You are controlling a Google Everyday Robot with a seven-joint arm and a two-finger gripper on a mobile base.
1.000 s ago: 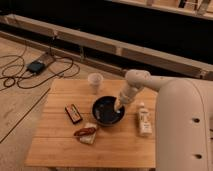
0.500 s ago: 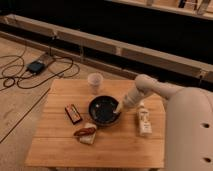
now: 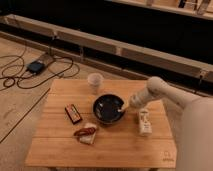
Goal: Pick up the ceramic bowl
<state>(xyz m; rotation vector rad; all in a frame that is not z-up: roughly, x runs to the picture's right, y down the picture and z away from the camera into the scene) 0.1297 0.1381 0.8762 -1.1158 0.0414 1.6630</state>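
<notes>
The ceramic bowl (image 3: 108, 108) is round, shallow and dark navy-black. It sits on the middle of the wooden table (image 3: 115, 145). My gripper (image 3: 123, 106) is at the bowl's right rim, at the end of the white arm (image 3: 165, 95) that reaches in from the right. The small pale cup (image 3: 94, 82) stands upright behind the bowl, to its left.
A dark flat packet (image 3: 73, 113) lies left of the bowl. A red-brown snack on a pale wrapper (image 3: 86, 133) lies in front of it. A white bottle (image 3: 145, 122) lies right of the bowl, under the arm. Cables and a black box (image 3: 35, 66) lie on the floor at left.
The arm has swung out to the right. The gripper has stayed near the bowl's right rim. The bowl has shifted slightly to the right.
</notes>
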